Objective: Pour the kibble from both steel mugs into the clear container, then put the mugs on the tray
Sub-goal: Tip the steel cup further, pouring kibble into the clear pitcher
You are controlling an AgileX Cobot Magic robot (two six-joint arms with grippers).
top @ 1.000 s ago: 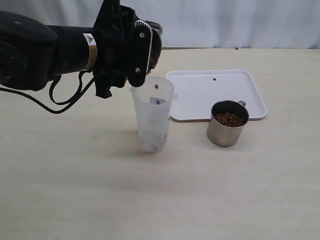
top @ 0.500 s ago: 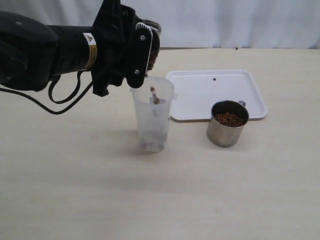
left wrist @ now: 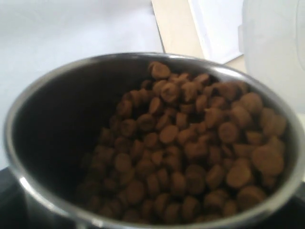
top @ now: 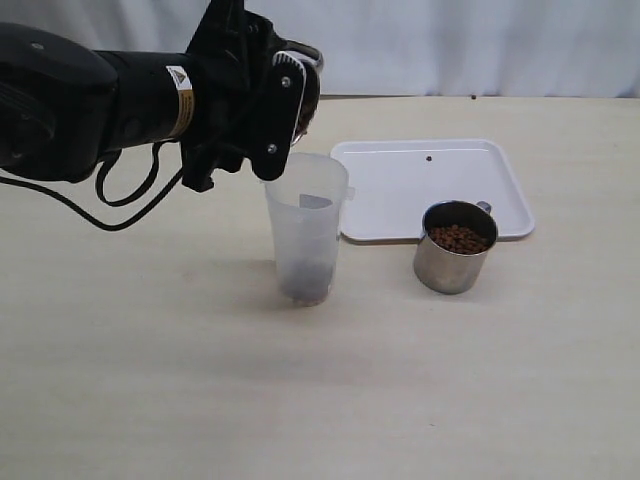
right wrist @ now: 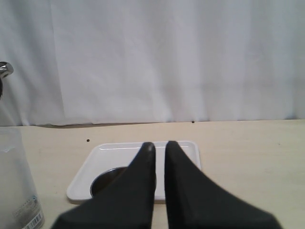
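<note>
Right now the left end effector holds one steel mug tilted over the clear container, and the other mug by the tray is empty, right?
Not quite. The other mug by the tray is not empty: the exterior view shows kibble in it. The left end effector does hold one steel mug tilted over the clear container.

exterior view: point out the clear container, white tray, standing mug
tall translucent plastic container (top: 305, 238), exterior view, front wall
flat white plastic tray (top: 400, 185), exterior view, bare floor
shiny steel standing mug (top: 447, 270), exterior view, side wall
</note>
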